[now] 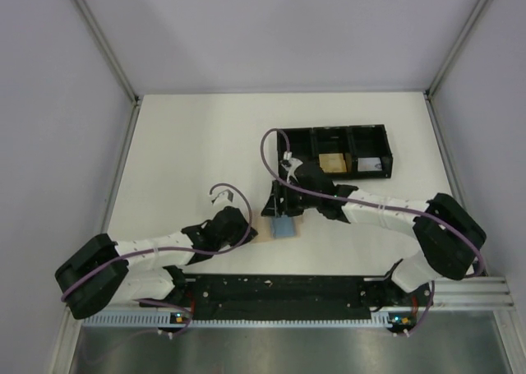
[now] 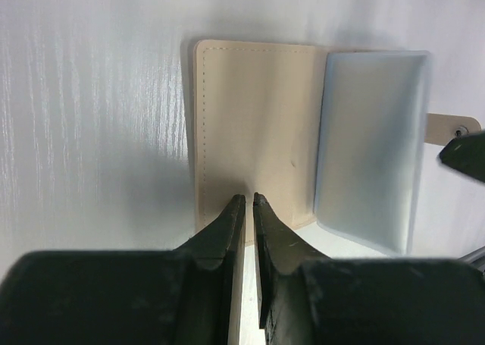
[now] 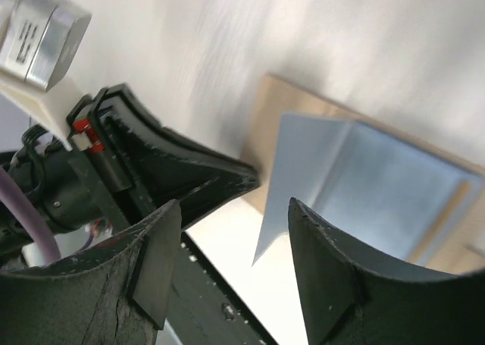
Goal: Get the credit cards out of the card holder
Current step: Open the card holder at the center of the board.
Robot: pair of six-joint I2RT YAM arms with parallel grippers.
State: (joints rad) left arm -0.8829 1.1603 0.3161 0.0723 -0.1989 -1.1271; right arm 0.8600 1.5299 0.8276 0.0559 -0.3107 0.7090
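Note:
The tan card holder lies open on the white table. A stack of pale blue plastic sleeves lies over its right half and sticks out past the near edge. It also shows in the top view. My left gripper is shut, its tips resting on the near edge of the tan panel. My right gripper is open, above the holder in the top view. A raised corner of a pale blue sleeve points between its fingers, touching neither.
A black three-compartment tray stands behind the holder, with an orange-tan block in its middle compartment. The holder's tan snap tab sticks out on the right. Grey walls enclose the table on three sides.

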